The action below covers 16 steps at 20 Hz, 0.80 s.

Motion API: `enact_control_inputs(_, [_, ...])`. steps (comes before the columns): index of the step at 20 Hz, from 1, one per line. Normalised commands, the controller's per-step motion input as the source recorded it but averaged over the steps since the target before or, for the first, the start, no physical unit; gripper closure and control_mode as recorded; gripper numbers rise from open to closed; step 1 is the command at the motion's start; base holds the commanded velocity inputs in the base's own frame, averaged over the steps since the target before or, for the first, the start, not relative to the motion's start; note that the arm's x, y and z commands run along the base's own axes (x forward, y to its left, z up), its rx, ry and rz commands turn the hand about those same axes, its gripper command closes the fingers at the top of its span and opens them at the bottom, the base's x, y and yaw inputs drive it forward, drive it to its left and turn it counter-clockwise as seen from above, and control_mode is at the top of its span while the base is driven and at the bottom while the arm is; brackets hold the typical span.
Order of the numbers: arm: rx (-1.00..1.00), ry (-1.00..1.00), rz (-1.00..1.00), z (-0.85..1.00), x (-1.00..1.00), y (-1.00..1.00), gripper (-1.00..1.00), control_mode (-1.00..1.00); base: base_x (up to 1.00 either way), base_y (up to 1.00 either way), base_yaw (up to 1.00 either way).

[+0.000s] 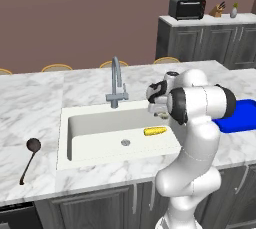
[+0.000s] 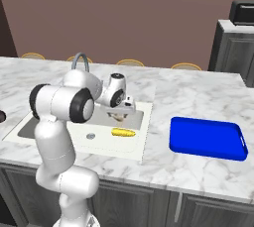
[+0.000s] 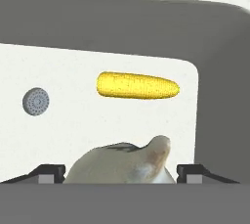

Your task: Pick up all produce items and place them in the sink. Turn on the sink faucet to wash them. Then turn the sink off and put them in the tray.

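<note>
Between your wide-set fingertips [image 3: 49,171] the beige produce item [image 3: 122,164] sits held in the gripper [image 3: 119,174] above the sink [image 1: 67,123], so lower it near the corn cob [image 3: 137,86] on the basin floor, then spread the jaws fully.

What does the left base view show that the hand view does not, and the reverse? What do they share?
Left base view gives the wider kitchen: the faucet behind the sink, the black ladle on the counter to its left, the blue tray to its right, and the arm over the basin.
Hand view gives the close look: a beige item sitting between the tips of the pincer.
Both share the corn lying on the sink floor and the round drain.
</note>
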Motion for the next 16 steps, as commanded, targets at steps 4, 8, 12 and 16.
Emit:
enact_control_inputs(4, [-0.09, 0.02, -0.11, 0.26, 0.03, -0.62, 1.00, -1.00, 0.00, 0.00, 0.00])
enact_control_inputs(8, [-0.09, 0.05, -0.12, 0.12, 0.17, -0.81, 1.00, -1.00, 0.00, 0.00, 0.00])
enact_control_inputs(12, [-0.06, 0.05, -0.11, 0.17, 0.19, -0.91, 1.00, -1.00, 0.00, 0.00, 0.00])
enact_control_inputs(16, [-0.01, 0.00, -0.08, 0.36, 0.03, -0.85, 1.00, -1.00, 0.00, 0.00, 0.00])
